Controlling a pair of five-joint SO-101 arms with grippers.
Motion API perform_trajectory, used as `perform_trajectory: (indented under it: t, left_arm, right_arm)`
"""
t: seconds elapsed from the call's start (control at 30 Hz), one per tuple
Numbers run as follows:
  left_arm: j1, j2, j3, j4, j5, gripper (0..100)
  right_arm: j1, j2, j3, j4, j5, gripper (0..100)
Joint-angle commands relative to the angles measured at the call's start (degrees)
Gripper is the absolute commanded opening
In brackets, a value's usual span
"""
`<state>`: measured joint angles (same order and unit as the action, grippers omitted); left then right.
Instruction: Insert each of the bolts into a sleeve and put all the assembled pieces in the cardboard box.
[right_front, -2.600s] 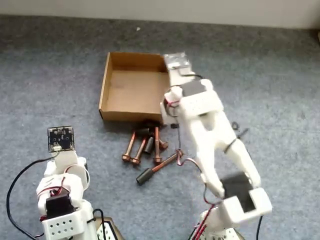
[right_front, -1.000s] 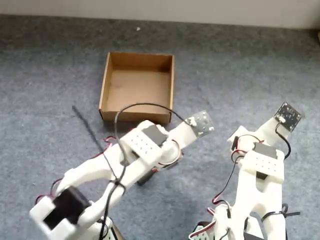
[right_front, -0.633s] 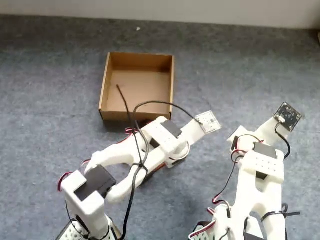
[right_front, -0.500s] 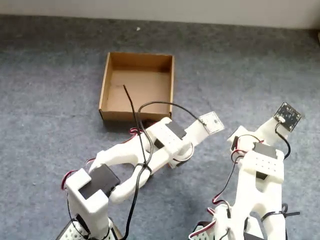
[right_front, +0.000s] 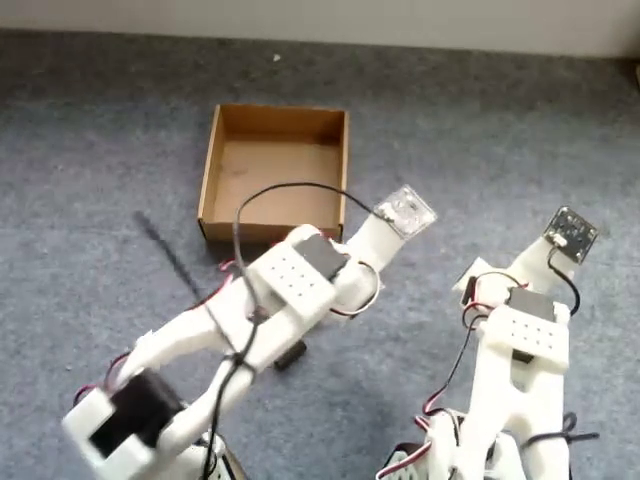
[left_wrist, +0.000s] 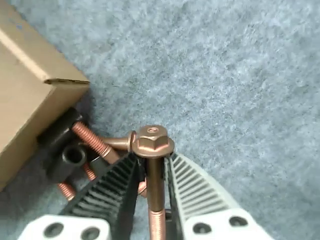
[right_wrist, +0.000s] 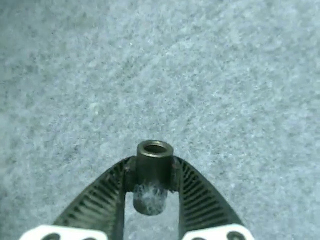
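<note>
While the left gripper (left_wrist: 151, 161) is pinching a copper-coloured bolt (left_wrist: 154, 145) by its shank, with the hexagonal head standing out past the fingertips, the right gripper (right_wrist: 153, 164) is squeezing a dark sleeve (right_wrist: 150, 176) between its jaws, the open bore facing away from the wrist. I think both pieces are being held like this so that one end of each is staying free for the joining. However, the bolt's threaded end is pointing back toward the gripper body, so it seems to me the left arm (right_front: 290, 280) is going to need some turning before the thread can meet the bore. This arm is stretching just in front of the cardboard box (right_front: 208, 170), above the remaining bolts (left_wrist: 92, 142) and a loose sleeve (left_wrist: 74, 156) lying beside the box wall. The right arm (right_front: 520, 340) is standing well apart over the grey carpet (right_front: 500, 130). Since these pieces are lying separate, I judge the assembling is only beginning.
</note>
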<state>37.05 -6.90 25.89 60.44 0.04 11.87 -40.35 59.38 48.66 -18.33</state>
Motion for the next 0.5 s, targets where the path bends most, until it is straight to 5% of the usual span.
perform_trajectory:
  t: [0.0,0.2,0.47]
  left_arm:
    - [-1.9,-18.9,4.5,0.8,0.8,0]
    - [-3.6,-39.9,12.8,0.8,10.0,1]
    - [-11.0,-61.8,21.7,0.0,10.5,1]
  right_arm:
    - [-3.6,-11.5,-2.2,0.4,0.5,0.5]
    - [-15.6,-31.9,3.2,0.2,0.6,0.5]
    - [-31.3,-50.4,11.1,0.3,3.2,0.5]
